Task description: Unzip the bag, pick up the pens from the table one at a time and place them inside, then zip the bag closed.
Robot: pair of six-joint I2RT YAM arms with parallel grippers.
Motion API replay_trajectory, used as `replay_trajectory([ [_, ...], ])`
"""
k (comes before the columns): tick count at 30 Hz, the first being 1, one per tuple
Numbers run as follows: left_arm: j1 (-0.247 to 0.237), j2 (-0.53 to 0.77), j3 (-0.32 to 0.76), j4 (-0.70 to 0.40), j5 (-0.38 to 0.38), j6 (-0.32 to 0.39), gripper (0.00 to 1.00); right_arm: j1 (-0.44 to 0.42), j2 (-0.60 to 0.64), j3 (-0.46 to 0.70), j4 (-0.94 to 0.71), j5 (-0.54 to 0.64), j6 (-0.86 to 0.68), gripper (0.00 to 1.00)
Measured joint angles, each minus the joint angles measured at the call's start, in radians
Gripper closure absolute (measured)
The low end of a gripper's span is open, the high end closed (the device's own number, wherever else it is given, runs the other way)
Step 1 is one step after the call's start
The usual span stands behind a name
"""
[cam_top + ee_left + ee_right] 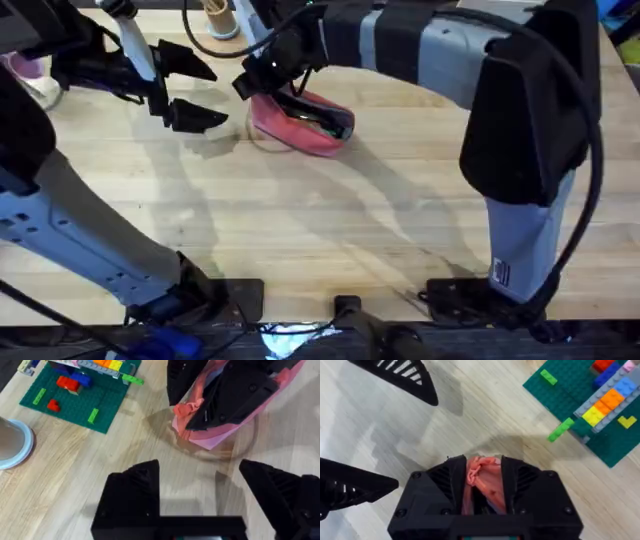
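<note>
On the table [330, 230], toward the far middle, the bag [300, 122] lies w/ its mouth gaping and dark lining showing, so the unzip looks done or nearly so. Right gripper [262, 72] is closing on a bunched end of the pink fabric; right wrist view shows the cloth between its fingers [451, 480]. Left gripper [190, 88] hovers just beside the bag, jaws spread wide apart, nothing in them. In the left wrist view the bag [220, 435] sits just ahead of it. Can't see any pens on the wood, and can't tell whether they're inside. Green brick baseplate [75, 395] lies off to one side. Left to do, judging by this: confirm pens are in, then zip shut
</note>
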Motion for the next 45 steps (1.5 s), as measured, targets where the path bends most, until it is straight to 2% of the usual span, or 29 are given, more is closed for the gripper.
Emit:
replay_trajectory([
  [3,0.000,0.000,0.000,0.000,0.000,0.000,0.007,0.000,0.000,0.000,0.005,0.000,0.000,0.619],
  [8,0.000,0.000,0.000,0.000,0.000,0.000,0.008,0.001,0.000,0.000,0.009,-0.003,0.000,0.782],
  [19,0.000,0.000,0.000,0.000,0.000,0.000,0.008,0.004,0.000,0.000,0.023,-0.004,0.000,0.960],
  [45,0.000,0.000,0.000,0.000,0.000,0.000,0.007,0.004,-0.028,0.000,0.004,-0.003,0.000,0.972],
])
